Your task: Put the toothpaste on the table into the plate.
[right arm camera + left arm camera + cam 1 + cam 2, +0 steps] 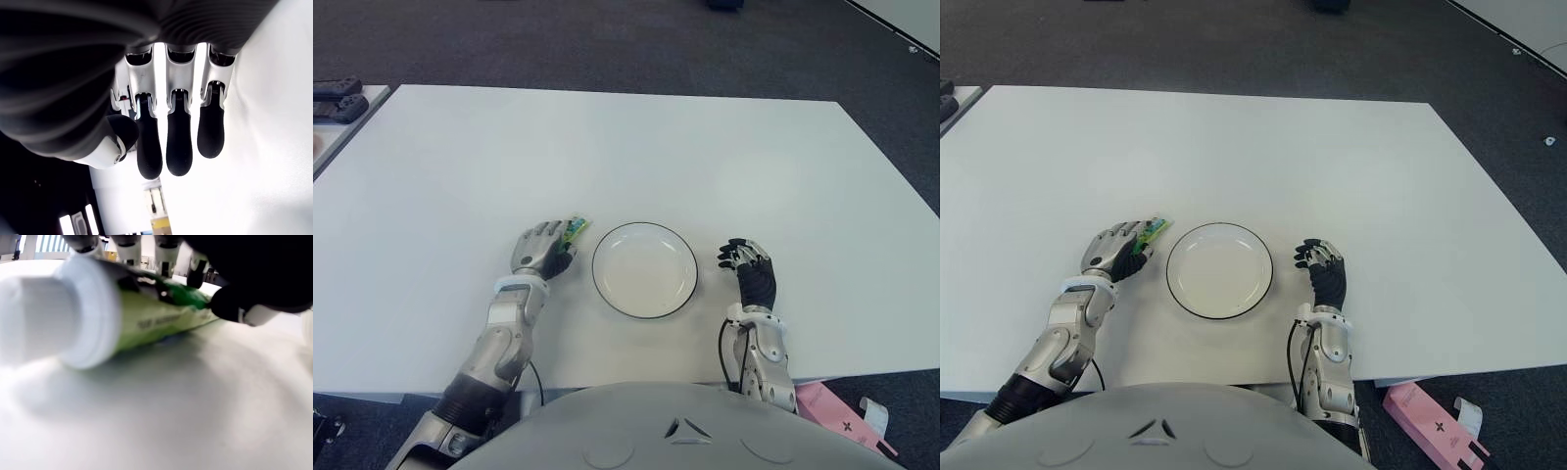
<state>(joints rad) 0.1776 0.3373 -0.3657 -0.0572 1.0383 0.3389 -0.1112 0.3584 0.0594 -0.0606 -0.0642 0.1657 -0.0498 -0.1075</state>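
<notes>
White bench [636,147], broad and mostly bare. White plate [645,268] with a dark rim near the front edge, between the two hands, nothing in it. Left hand [542,248] just left of the plate, palm down over the toothpaste [575,231], a green tube with a white cap. Tube lying flat on the bench, not in the plate, its flat end poking out past the fingertips toward the plate's upper left rim, close beside it but apart. In the left wrist view, white cap [54,328] nearest the camera, green body running away under the fingers [232,306], which curl down over the tube and touch its top; tube's underside on the bench surface, so not lifted, and the hand not closed around it. Right hand [751,269] just right of the plate, fingers half curled and loose, holding nothing; right wrist view showing three dark fingertips [178,142] hanging side by side with the thumb beside them. Pink box [1435,423] on the floor off the bench's front right corner. Dark controller-like items [337,100] on a neighbouring surface at far left.
</notes>
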